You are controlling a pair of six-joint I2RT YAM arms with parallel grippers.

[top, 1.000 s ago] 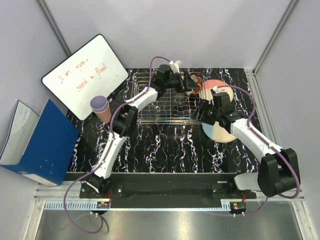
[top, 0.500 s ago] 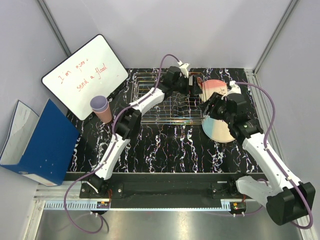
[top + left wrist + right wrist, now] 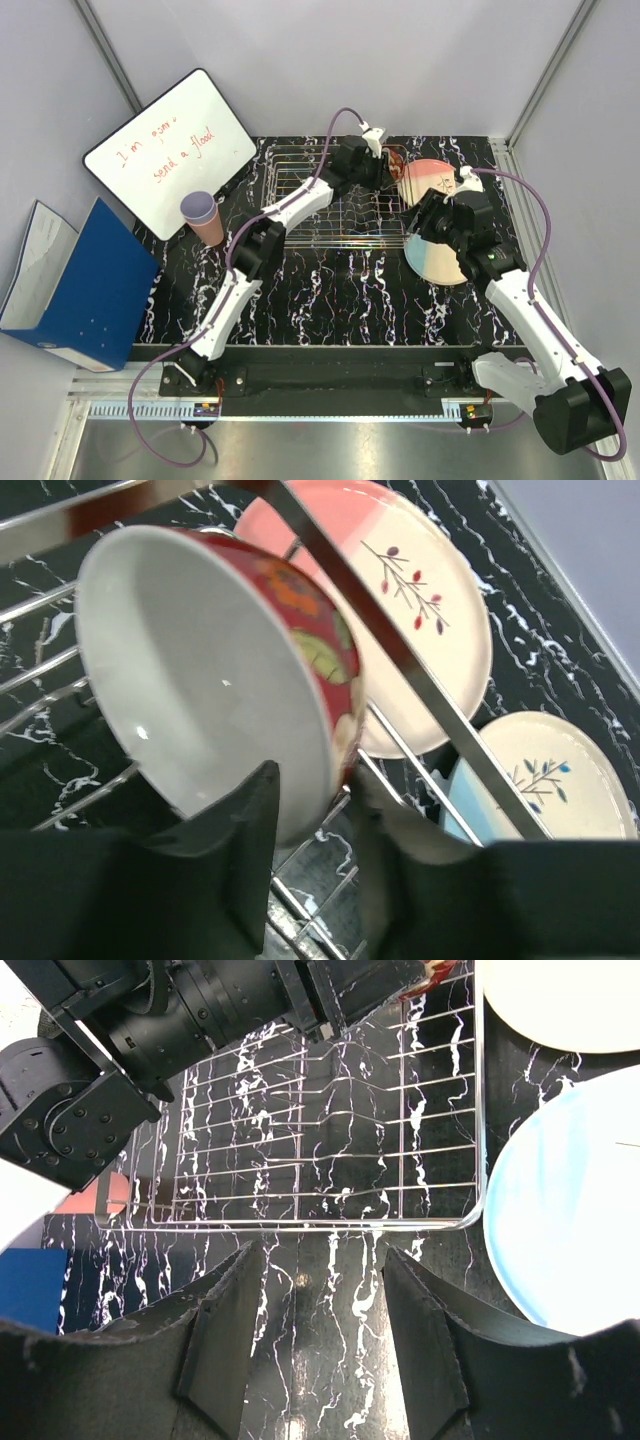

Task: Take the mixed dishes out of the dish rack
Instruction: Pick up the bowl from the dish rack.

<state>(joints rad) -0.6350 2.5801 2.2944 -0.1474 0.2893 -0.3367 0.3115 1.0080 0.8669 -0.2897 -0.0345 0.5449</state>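
Note:
The silver wire dish rack [image 3: 320, 200] lies at the back middle of the black marble table. A glossy red patterned bowl [image 3: 230, 660] leans on its side in the rack's far right corner. My left gripper [image 3: 315, 780] is closing on the bowl's rim, one finger inside and one outside. The pink and cream plate [image 3: 430, 180] and the light-blue and cream plate [image 3: 440, 260] lie on the table right of the rack. My right gripper [image 3: 320, 1260] hangs open over bare table by the rack's front right corner [image 3: 470, 1215]. A lavender cup [image 3: 198, 208] sits on a salmon-pink cup [image 3: 212, 232] left of the rack.
A whiteboard [image 3: 170, 150] with red writing leans at the back left. A blue box [image 3: 70, 280] stands off the table's left edge. The left arm [image 3: 200, 1020] reaches across the rack. Grey walls close in the back and both sides.
The left jaws have narrowed from wide open and are still closing on the bowl's rim. The right arm has risen, its jaws unchanged.

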